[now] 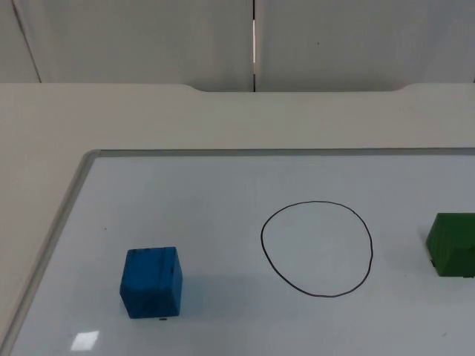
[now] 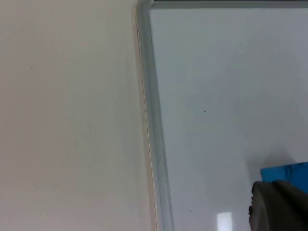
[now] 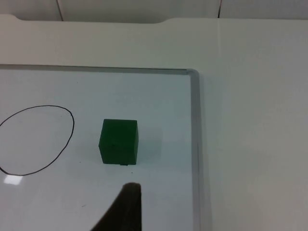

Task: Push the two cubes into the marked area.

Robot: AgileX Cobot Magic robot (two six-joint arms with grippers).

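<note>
Top view, from left to right: a blue cube point(image 1: 152, 282) stands on the whiteboard point(image 1: 223, 185) that lies flat on the counter point(image 1: 148, 119); it sits well to the left of the marked area point(image 1: 317, 248), a hand-drawn black oval outline, and wholly outside it. The block has no long axis; it is turned slightly, so its top face and one darker side face both show. The oval itself looks a little longer across than from near to far. Just right of the outline, apart from the line, a green cube point(image 1: 453, 245) rests on the board, cut off by the picture's right edge. Left wrist view: a corner of the blue cube point(image 2: 288, 171) shows past a blurred grey fingertip of the left hand point(image 2: 276, 207); that hand is shut. The board's metal rim point(image 2: 151, 120) runs beside it. Right wrist view: the green cube point(image 3: 119, 142) stands square to the frame, between the oval's line point(image 3: 67, 139) and the board's right rim point(image 3: 195, 144), touching neither. One dark fingertip of the right hand point(image 3: 125, 209) rises just short of the block; its spread cannot be judged.
</note>
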